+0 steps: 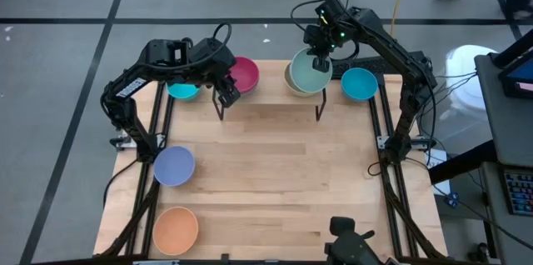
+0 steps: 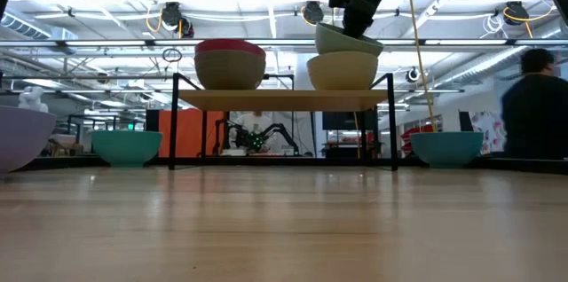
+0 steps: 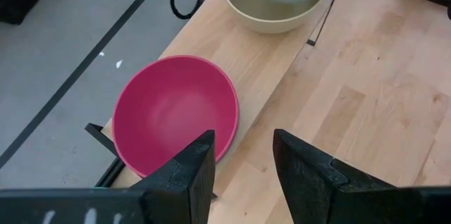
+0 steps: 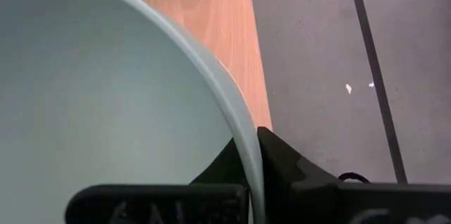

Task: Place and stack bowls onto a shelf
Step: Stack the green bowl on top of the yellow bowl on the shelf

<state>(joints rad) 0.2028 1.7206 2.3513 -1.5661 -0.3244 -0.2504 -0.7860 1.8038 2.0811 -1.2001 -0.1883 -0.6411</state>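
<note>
At the upper middle of the high view, the right tool (image 1: 321, 62) is pinching the rim of the mint bowl (image 1: 306, 71), its fingers pressed together on it. That bowl is sitting tilted in the cream bowl (image 2: 343, 71) on the shelf (image 2: 284, 99), probably not fully seated. The left tool (image 3: 241, 159) is hovering spread and empty just beside the magenta bowl (image 3: 175, 114), which is resting on the shelf's left end.
</note>
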